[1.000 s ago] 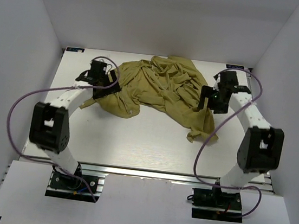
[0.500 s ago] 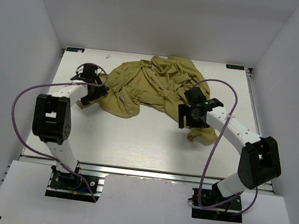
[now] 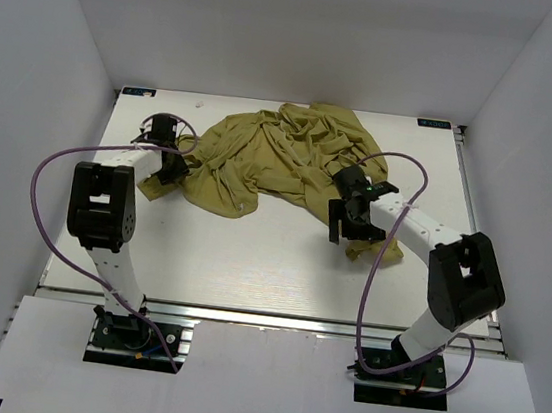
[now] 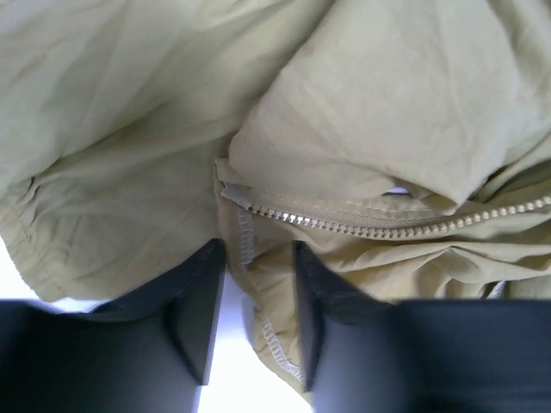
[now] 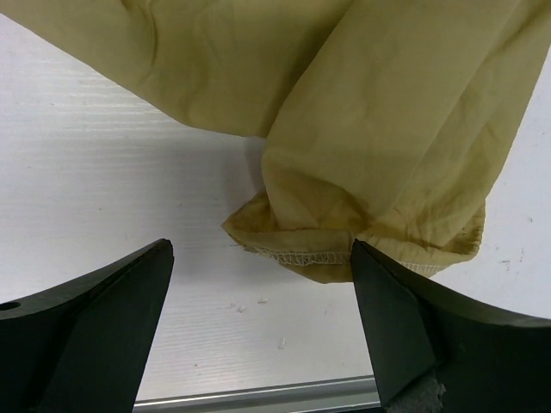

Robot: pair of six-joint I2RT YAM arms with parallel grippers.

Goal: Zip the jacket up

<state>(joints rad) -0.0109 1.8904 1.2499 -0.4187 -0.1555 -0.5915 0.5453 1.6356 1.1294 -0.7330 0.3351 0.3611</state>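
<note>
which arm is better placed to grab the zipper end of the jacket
Left. The left tool straddles the jacket hem where the zipper starts; the right tool hangs open over a cuff, no zipper in its view.

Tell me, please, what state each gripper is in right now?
Left gripper: open, jaws either side of the jacket hem, not clamped.
Right gripper: open wide above the jacket, holding nothing.
</note>
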